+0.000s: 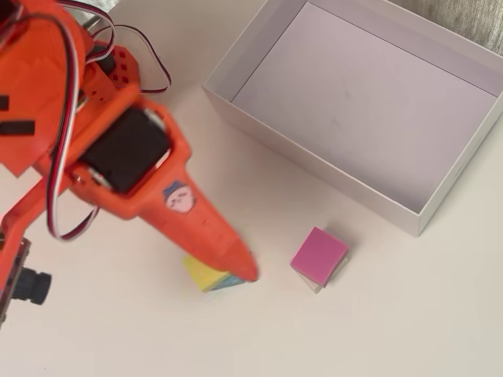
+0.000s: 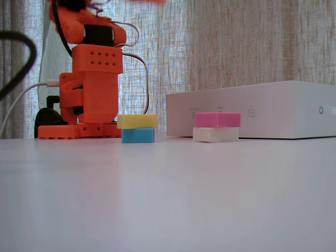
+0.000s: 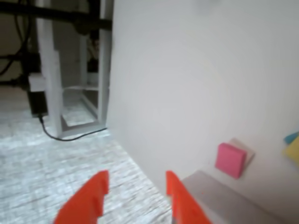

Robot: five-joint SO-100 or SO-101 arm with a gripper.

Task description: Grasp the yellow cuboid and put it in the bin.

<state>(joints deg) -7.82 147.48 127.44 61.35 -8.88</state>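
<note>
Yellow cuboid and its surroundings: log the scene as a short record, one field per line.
yellow cuboid: stacked on a blue block, partly hidden under the arm in the overhead view
pink block: on top of a white block, beside the bin
bin: white box, open top, nothing visible inside
hand: orange, open, holding nothing; wrist view looks past the table edge
task state: cuboid not yet grasped

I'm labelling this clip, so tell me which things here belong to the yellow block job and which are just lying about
Belong to the job:
yellow cuboid
bin
gripper, open and empty

Just lying about:
blue block under the yellow one
pink block
white block beneath the pink
</note>
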